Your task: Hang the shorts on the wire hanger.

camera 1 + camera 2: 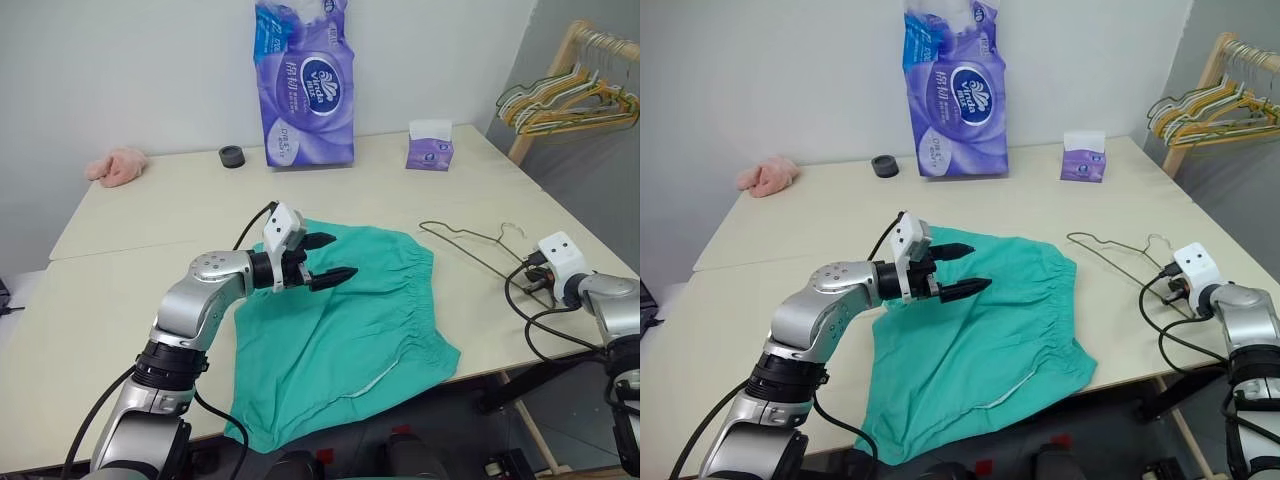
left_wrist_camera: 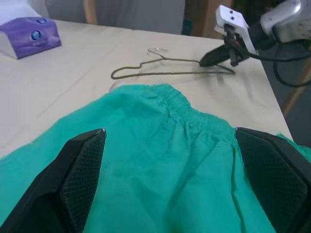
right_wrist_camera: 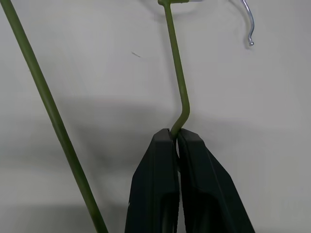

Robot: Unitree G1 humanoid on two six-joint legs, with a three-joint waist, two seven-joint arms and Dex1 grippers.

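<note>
R gripper [image 3: 176, 138] pinching wire hanger [image 1: 470, 245], hook end cropped

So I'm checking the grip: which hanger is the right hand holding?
The lone olive wire hanger just above the table, pinched by the right hand; the others hang bunched on the rack.

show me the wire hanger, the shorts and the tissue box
wire hanger [image 1: 470, 242], left eye view, on its upper wire
shorts [image 1: 365, 320], left eye view, mid cloth
tissue box [image 1: 430, 152], left eye view, its front face
</note>
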